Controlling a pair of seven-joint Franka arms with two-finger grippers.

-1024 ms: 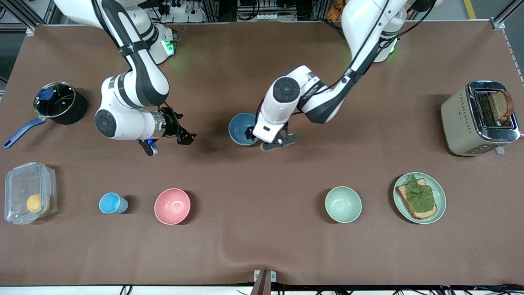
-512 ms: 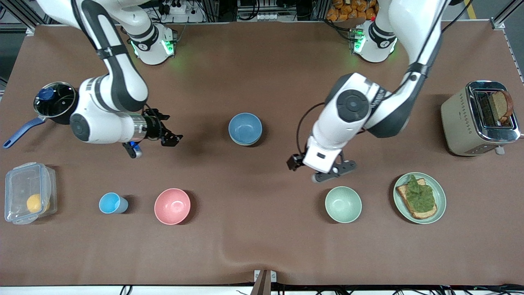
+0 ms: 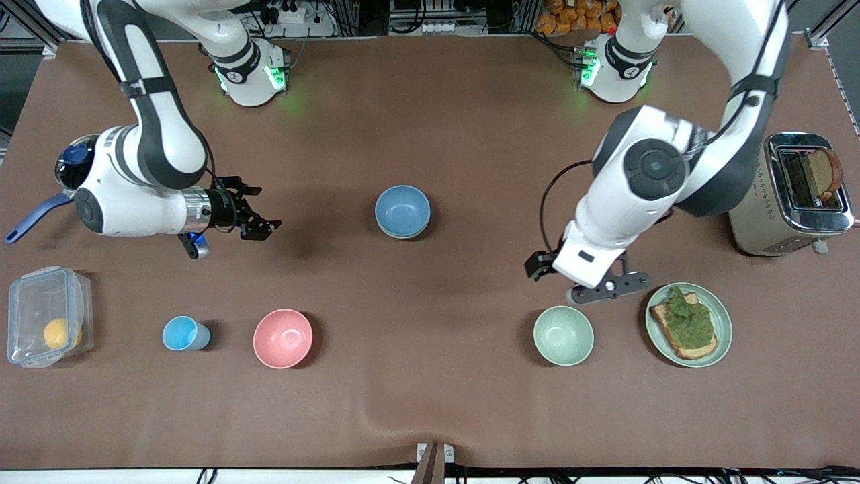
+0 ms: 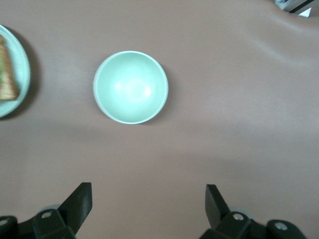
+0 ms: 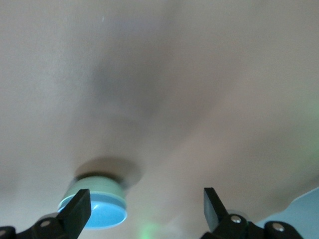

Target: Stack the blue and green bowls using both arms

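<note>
The blue bowl [image 3: 402, 210] sits nested in the green bowl [image 3: 403, 236], of which only a thin rim shows, at the table's middle. In the right wrist view the blue bowl [image 5: 94, 215] shows inside the green bowl's wall [image 5: 94, 189]. My left gripper [image 3: 583, 270] is open and empty over the bare cloth beside a pale mint bowl, well away from the stack; its fingers [image 4: 79, 200] hold nothing. My right gripper [image 3: 261, 212] is open and empty, well above the table toward the right arm's end, pointing at the stack.
A pale mint bowl [image 3: 563, 335] and a green plate [image 3: 724, 316] with toast lie nearer the front camera. A toaster [image 3: 756, 202] stands at the left arm's end. A pink bowl [image 3: 283, 338], light-blue cup [image 3: 185, 333], lidded box [image 3: 47, 326] and pot [image 3: 91, 168] lie at the right arm's end.
My left gripper has left the blue bowl and swung toward the left arm's end, to beside the mint bowl. My right gripper has drawn back toward its own end. The stack stays put.
</note>
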